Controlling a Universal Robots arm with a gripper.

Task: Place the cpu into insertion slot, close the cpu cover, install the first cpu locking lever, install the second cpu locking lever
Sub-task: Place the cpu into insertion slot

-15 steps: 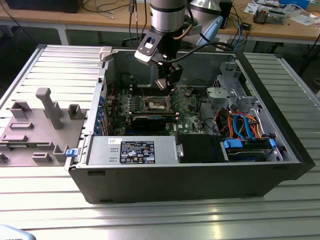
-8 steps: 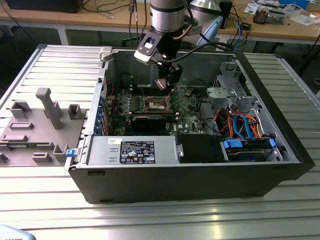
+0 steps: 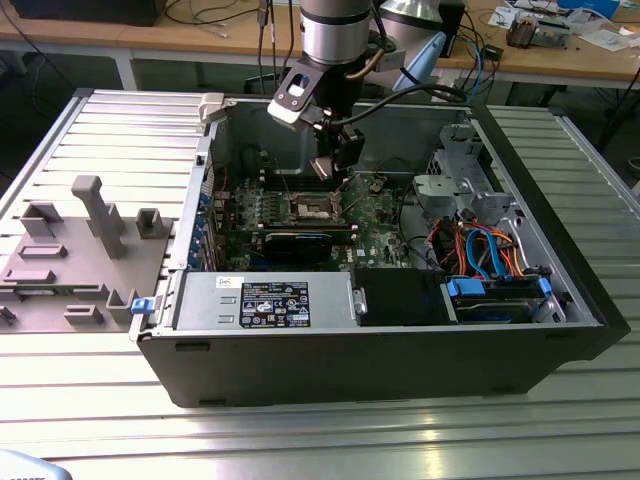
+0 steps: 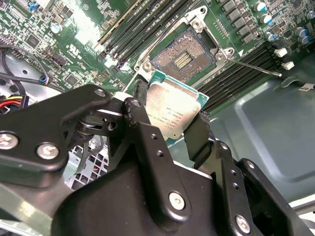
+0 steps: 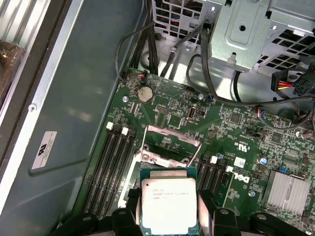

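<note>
Gripper (image 4: 171, 109): clenched on the chip (image 4: 173, 110), with one black finger (image 4: 142, 125) on each of two opposite edges. In the exterior view the gripper (image 3: 337, 165) hangs inside the open computer case (image 3: 400, 360), just above the socket (image 3: 318, 207).
Chip: flat, silver top facing both wrist cameras, green rim showing. It is held in the air near the socket and apart from it, not yet seated.
Socket: dark square recess with gold contacts in the middle and a silvery rim, set in the green board (image 5: 231, 147).
Cover (image 5: 167, 159): thin metal frame swung up off the socket, with the board visible through its cut-out.
Lever (image 4: 256, 67): thin metal rod angled out from one corner of the socket.
Memory slots (image 5: 115, 162): long black rows flanking the socket.
Coin battery (image 5: 144, 93): on the board beyond the socket.
</note>
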